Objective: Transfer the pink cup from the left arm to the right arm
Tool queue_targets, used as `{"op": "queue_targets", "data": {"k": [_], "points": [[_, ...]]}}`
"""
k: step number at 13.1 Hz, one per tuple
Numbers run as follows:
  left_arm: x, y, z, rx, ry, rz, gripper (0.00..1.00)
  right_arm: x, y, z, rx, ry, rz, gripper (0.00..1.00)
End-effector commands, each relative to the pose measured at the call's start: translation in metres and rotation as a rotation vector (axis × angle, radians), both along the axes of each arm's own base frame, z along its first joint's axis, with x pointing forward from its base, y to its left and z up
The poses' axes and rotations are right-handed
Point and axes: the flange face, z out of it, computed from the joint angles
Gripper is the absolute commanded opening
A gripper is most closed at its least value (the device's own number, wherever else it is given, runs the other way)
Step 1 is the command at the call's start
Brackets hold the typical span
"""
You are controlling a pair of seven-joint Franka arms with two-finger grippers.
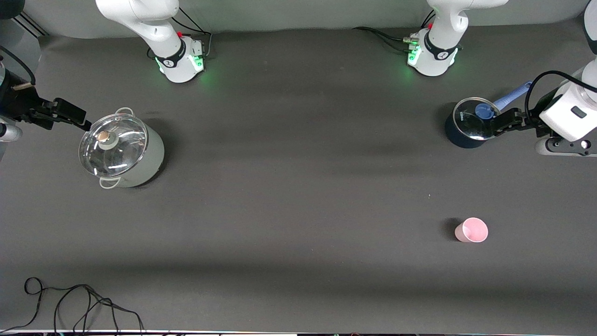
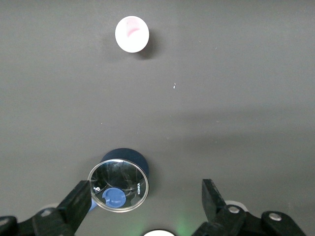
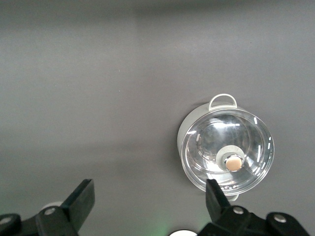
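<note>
Front view: I count one pink cup, two pots, two arms, one loose black cable. The cup stands upright and alone on the dark table, toward my left arm's end and nearer the camera than either pot, well apart from both. One dark blue pot with a glass lid and blue knob sits at my left arm's end; one pale green pot with a glass lid, two loop handles and a tan knob sits at my right arm's end. My left gripper hangs in the air well above the blue pot, its black linkage fingers overlapping the lid's rim in this view; it holds nothing. My right gripper hangs well above the green pot, also empty. The cable lies at the table's near edge, toward the right arm's end. Left wrist view: two fingers spread wide, nothing in their grip; one blue pot far below between them, one cup farther off, seen from above with its mouth open. Right wrist view: two fingers likewise spread wide and bare; one green pot far below one fingertip, lid on. Neither gripper touches the cup.
</note>
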Motion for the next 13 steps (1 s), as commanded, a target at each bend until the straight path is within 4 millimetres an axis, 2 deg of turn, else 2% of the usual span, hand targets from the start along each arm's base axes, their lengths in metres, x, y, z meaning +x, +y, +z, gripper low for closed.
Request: {"op": "queue_targets", "data": {"k": [1, 4, 5, 8, 10, 11, 13], "points": [[0.001, 0.002, 0.002, -0.003, -0.040, -0.097, 1.00, 0.002, 0.001, 0.005, 0.008, 0.005, 0.021, 1.00], [0.016, 0.010, 0.005, -0.029, -0.127, -0.377, 1.00, 0.002, 0.000, 0.005, 0.008, 0.008, 0.020, 1.00], [0.022, 0.019, 0.005, -0.031, -0.162, -0.449, 1.00, 0.002, 0.001, 0.005, 0.008, 0.008, 0.020, 1.00], [0.042, 0.075, -0.014, -0.159, -0.256, -0.631, 1.00, 0.002, 0.000, 0.005, 0.008, 0.008, 0.018, 1.00], [0.051, 0.116, -0.043, -0.286, -0.306, -0.702, 1.00, 0.002, 0.000, 0.005, 0.008, 0.008, 0.018, 1.00], [0.053, 0.144, -0.060, -0.344, -0.336, -0.710, 1.00, 0.002, 0.000, 0.005, 0.008, 0.008, 0.018, 1.00], [0.060, 0.182, -0.102, -0.462, -0.411, -0.778, 1.00, 0.002, 0.000, 0.005, 0.008, 0.008, 0.018, 1.00]]}}
